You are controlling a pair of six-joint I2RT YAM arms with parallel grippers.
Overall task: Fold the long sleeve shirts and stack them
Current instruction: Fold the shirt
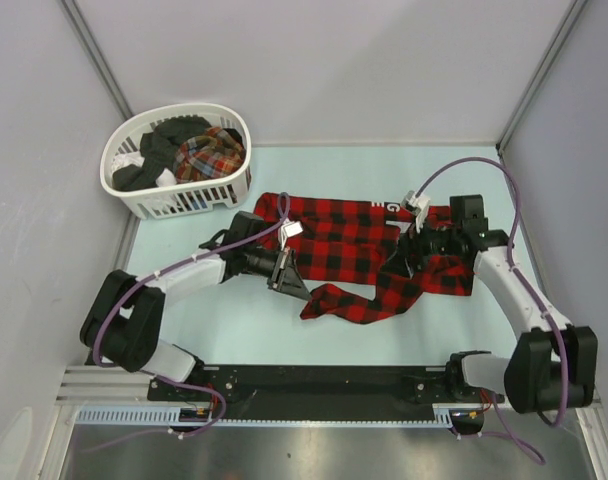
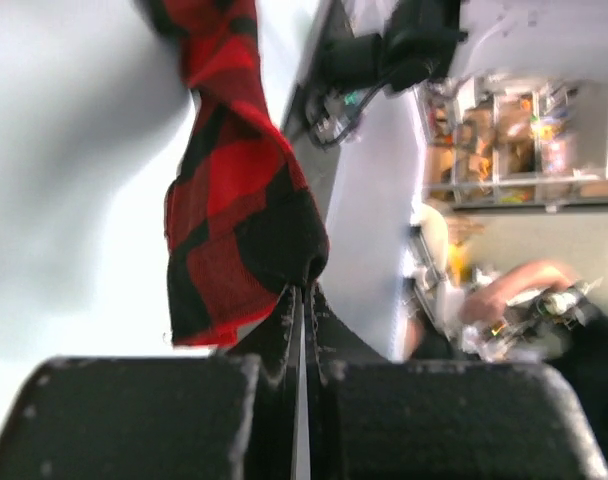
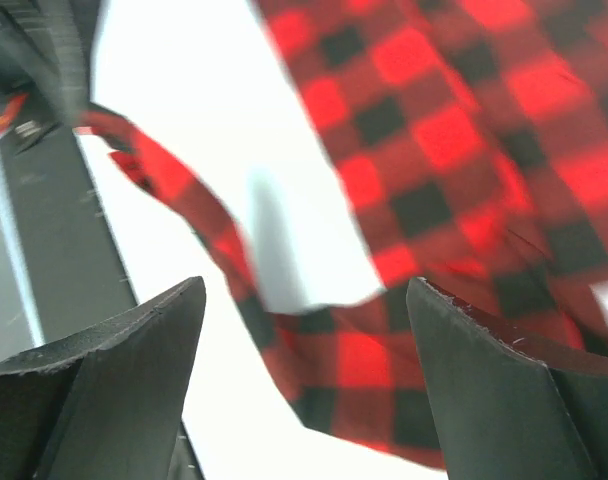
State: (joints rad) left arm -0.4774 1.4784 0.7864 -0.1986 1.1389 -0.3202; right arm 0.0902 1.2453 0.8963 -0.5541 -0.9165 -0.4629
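A red-and-black checked flannel shirt lies crumpled across the middle of the table, with one sleeve trailing toward the near edge. My left gripper is at its left side. In the left wrist view my left gripper is shut on a fold of the red-and-black cloth. My right gripper is over the shirt's right part. In the right wrist view my right gripper is open, with checked cloth below and between the fingers. A finer multicolour plaid shirt lies in the basket.
A white slatted plastic basket stands at the back left, holding dark clothes beside the plaid shirt. Grey walls close in on the left, right and back. A black rail with the arm bases runs along the near edge.
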